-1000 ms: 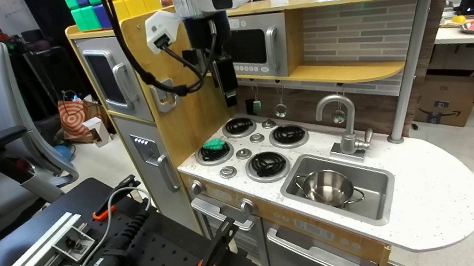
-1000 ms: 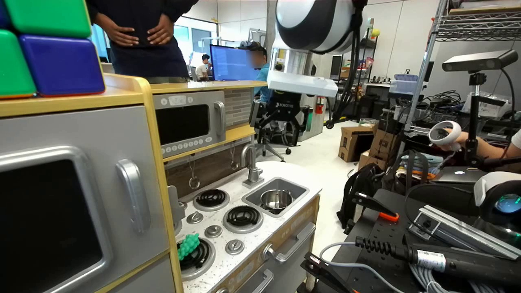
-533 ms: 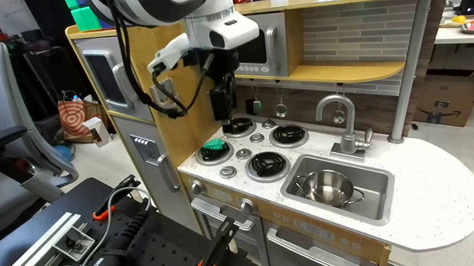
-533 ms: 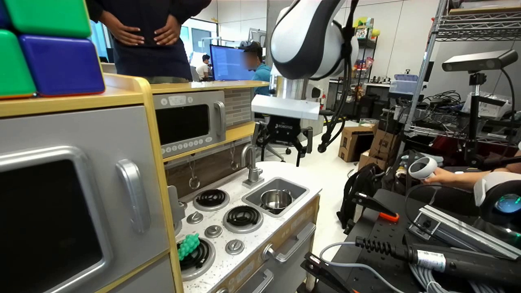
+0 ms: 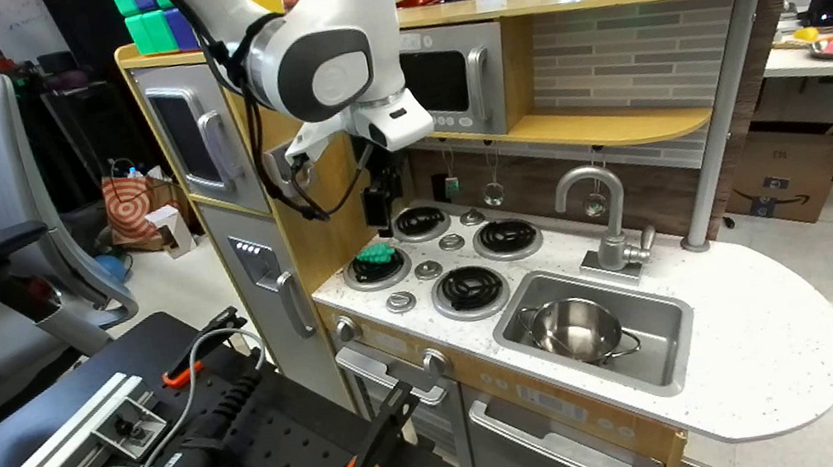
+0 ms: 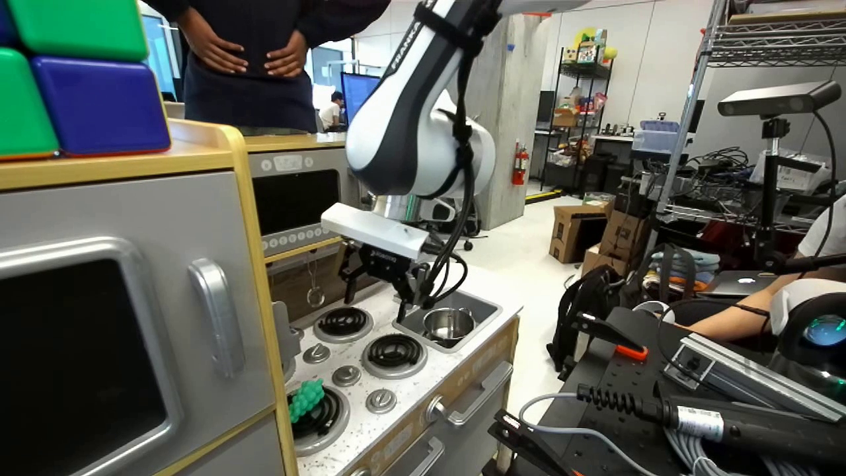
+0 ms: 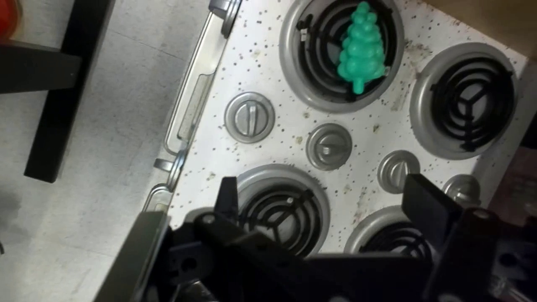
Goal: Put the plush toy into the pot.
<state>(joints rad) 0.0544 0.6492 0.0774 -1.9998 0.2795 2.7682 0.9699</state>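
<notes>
The plush toy is a bright-green bumpy lump that lies on a burner beside the tall cabinet, in both exterior views (image 5: pixel 375 253) (image 6: pixel 306 400). In the wrist view the toy (image 7: pixel 363 48) looks like a small tree, at the top. The shiny silver pot (image 5: pixel 575 329) stands in the grey sink (image 5: pixel 683 358); it also shows in an exterior view (image 6: pixel 449 324). My gripper (image 7: pixel 321 180) is open and empty, with fingers spread wide above the stove. It hangs over the burners, apart from the toy, in both exterior views (image 5: pixel 385 230) (image 6: pixel 375 307).
The tall cabinet (image 5: pixel 327 197) rises close beside the toy's burner. The microwave and shelf (image 5: pixel 608 124) overhang the back of the counter. The curved faucet (image 5: pixel 609 211) stands behind the sink. Several knobs (image 7: pixel 250 117) sit between the burners. A black table (image 5: pixel 293 453) is in front.
My gripper has come down from high up to lower over the stove, and has turned and moved nearer the toy's end. The toy and the pot have not moved.
</notes>
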